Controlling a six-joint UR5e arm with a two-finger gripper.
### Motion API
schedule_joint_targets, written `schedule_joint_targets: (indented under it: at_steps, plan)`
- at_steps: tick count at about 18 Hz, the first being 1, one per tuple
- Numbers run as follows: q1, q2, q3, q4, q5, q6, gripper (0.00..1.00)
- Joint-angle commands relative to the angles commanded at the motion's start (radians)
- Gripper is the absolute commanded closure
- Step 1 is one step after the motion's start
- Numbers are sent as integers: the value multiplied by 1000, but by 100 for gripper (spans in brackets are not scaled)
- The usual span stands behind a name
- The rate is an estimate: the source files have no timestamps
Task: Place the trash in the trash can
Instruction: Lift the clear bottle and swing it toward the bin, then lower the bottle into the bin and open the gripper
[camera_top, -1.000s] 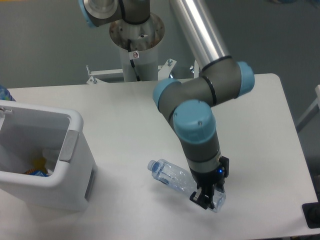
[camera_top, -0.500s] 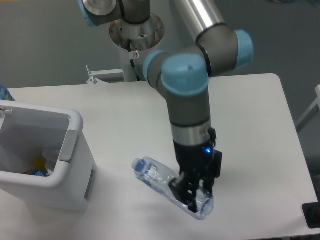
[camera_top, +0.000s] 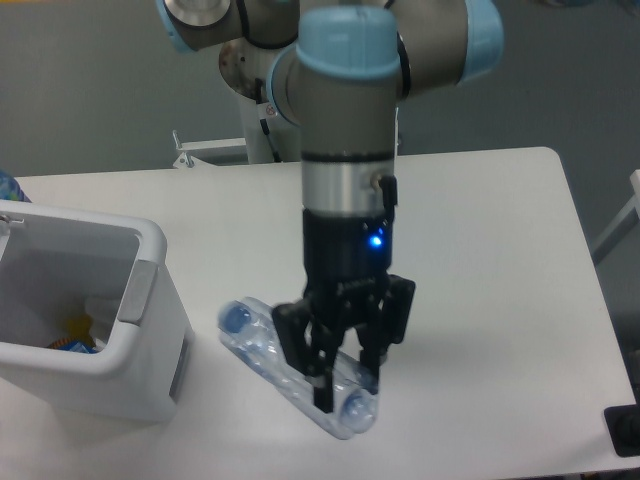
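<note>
Jaws (camera_top: 345, 385) gripping bottle (camera_top: 270, 360) (bin (camera_top: 150, 300) left).

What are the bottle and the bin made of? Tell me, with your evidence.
Bottle: likely thin clear plastic, glossy; the table shows through its crumpled walls, and the cap is blue. Bin: probably molded white plastic, smooth and opaque, with rounded rim.

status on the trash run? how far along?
Done: some items already lie in the trash can, too hidden to identify. In hand: the hand is clamped on the crushed bottle, carried in the air. Left: move it over the can and drop it. No carton visible.
</note>
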Motion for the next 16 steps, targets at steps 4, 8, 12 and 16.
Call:
schedule_joint_targets:
  at_steps: [4, 8, 12, 16]
  plan:
    - [-11, 17, 27, 23, -65, -6, 48]
    - [-43, 11, 37, 26, -88, -3, 48]
    - [-129, 15, -20, 58, -86, 5, 47]
    - [-163, 8, -57, 107, -82, 5, 44]
